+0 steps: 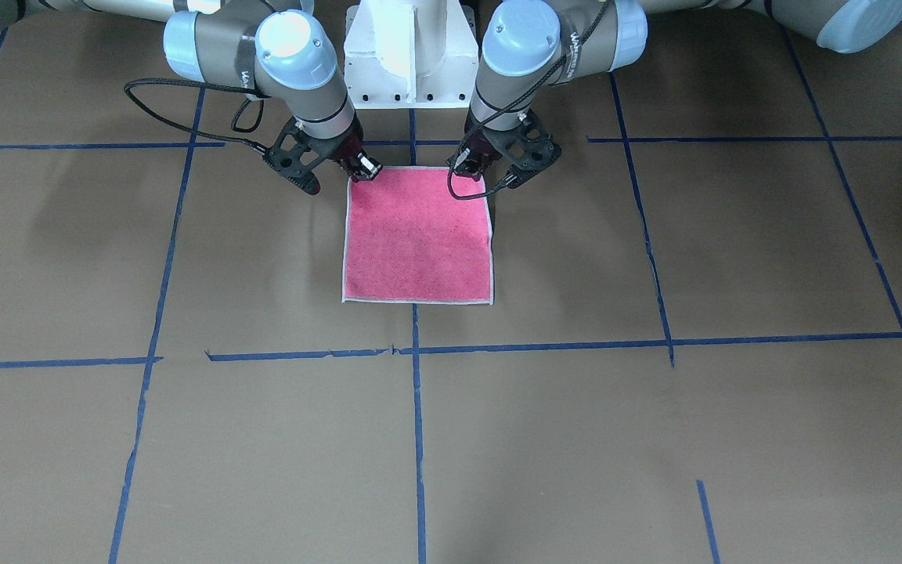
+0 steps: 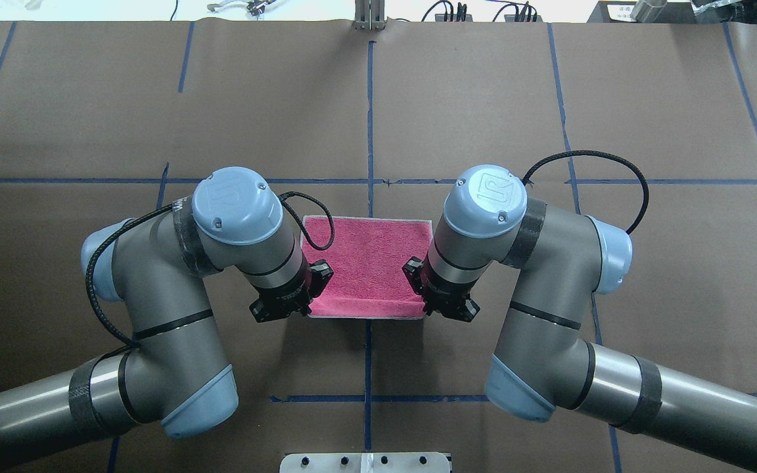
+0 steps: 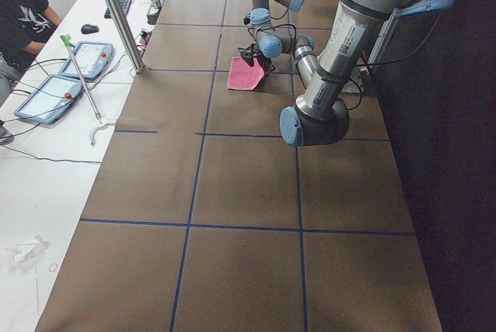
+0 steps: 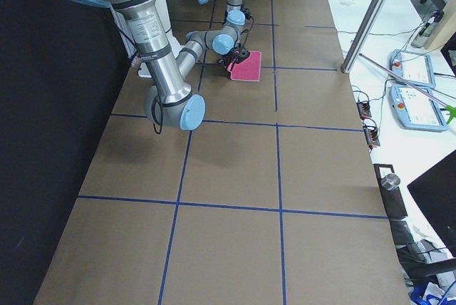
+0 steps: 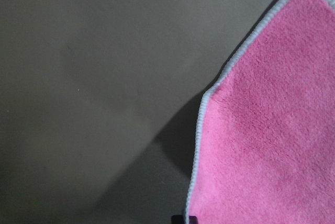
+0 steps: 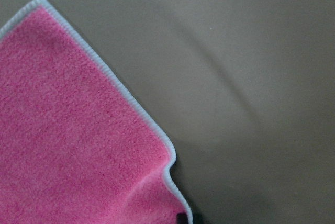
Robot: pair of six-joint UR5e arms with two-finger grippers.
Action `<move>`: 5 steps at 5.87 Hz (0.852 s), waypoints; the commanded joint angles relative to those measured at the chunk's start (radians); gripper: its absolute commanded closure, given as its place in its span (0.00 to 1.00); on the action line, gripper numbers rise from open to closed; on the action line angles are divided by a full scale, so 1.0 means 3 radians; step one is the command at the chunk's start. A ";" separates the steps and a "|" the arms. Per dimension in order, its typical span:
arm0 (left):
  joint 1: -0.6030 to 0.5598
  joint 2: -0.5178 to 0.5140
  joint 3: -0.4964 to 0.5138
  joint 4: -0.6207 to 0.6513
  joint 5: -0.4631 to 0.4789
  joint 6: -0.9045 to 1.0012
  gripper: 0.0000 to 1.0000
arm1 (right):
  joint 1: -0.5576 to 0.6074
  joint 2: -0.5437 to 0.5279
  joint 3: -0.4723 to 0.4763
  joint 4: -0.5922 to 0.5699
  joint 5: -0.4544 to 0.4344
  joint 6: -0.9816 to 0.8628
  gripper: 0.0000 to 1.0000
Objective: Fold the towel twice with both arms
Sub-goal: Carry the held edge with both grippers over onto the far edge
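My left claw (image 1: 468,168) and right claw (image 1: 362,167) each look pinched shut on a towel (image 1: 417,235) corner on my side. Both bites seem shallow, so a corner could slip free, or uneven lifting could skew the fold. The towel spreads away from my claws, pink face up, on the tabletop (image 1: 654,439).

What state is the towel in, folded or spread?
Spread, unfolded: the towel lies as one pink square, grey showing only at the hem. The left gripper and right gripper pinch its robot-side corners, kinking that edge.
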 commanded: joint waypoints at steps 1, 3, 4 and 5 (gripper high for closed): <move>-0.0035 -0.0012 0.0099 -0.0074 0.0005 0.0010 1.00 | 0.0053 0.0025 -0.0111 0.0007 0.0004 -0.0005 0.92; -0.0137 -0.0104 0.0262 -0.0131 0.0000 0.0091 1.00 | 0.0114 0.0147 -0.0224 0.0007 0.0014 -0.0005 0.92; -0.0163 -0.0165 0.0319 -0.0131 0.0000 0.0092 1.00 | 0.0139 0.0198 -0.0285 0.0007 0.0019 -0.0005 0.92; -0.0168 -0.0181 0.0360 -0.0131 0.0000 0.0102 1.00 | 0.0165 0.0269 -0.0377 0.0007 0.0024 -0.0010 0.91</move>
